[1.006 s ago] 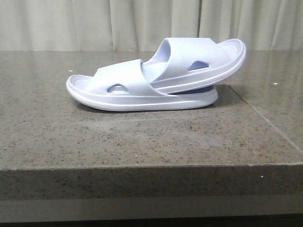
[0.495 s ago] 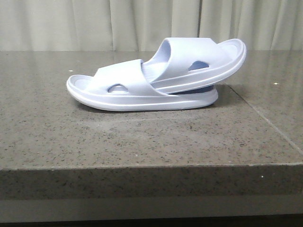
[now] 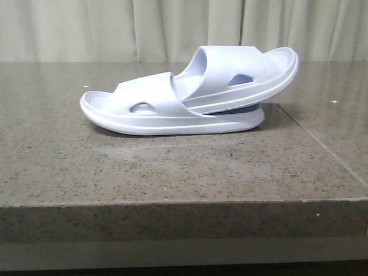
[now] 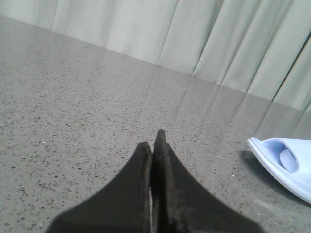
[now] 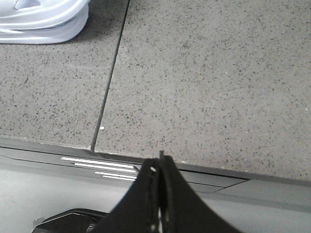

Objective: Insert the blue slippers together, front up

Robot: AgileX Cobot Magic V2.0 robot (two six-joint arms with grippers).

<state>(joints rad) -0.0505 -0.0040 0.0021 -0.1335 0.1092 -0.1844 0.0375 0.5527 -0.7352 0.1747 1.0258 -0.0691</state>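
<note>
Two pale lavender-blue slippers lie on the grey stone table [image 3: 172, 167]. The lower slipper [image 3: 149, 112] rests flat. The upper slipper [image 3: 247, 77] is pushed under its strap and tilts up to the right. No gripper shows in the front view. My left gripper [image 4: 151, 141] is shut and empty over bare table, with one slipper's end [image 4: 286, 162] off to one side. My right gripper [image 5: 160, 162] is shut and empty near the table's edge, apart from the slippers [image 5: 46, 19].
A seam [image 5: 109, 82] runs across the stone top. Pale curtains [image 3: 184, 29] hang behind the table. The table's front edge [image 3: 172, 204] drops to a grey ledge. A dark base part [image 5: 68, 223] lies below the edge.
</note>
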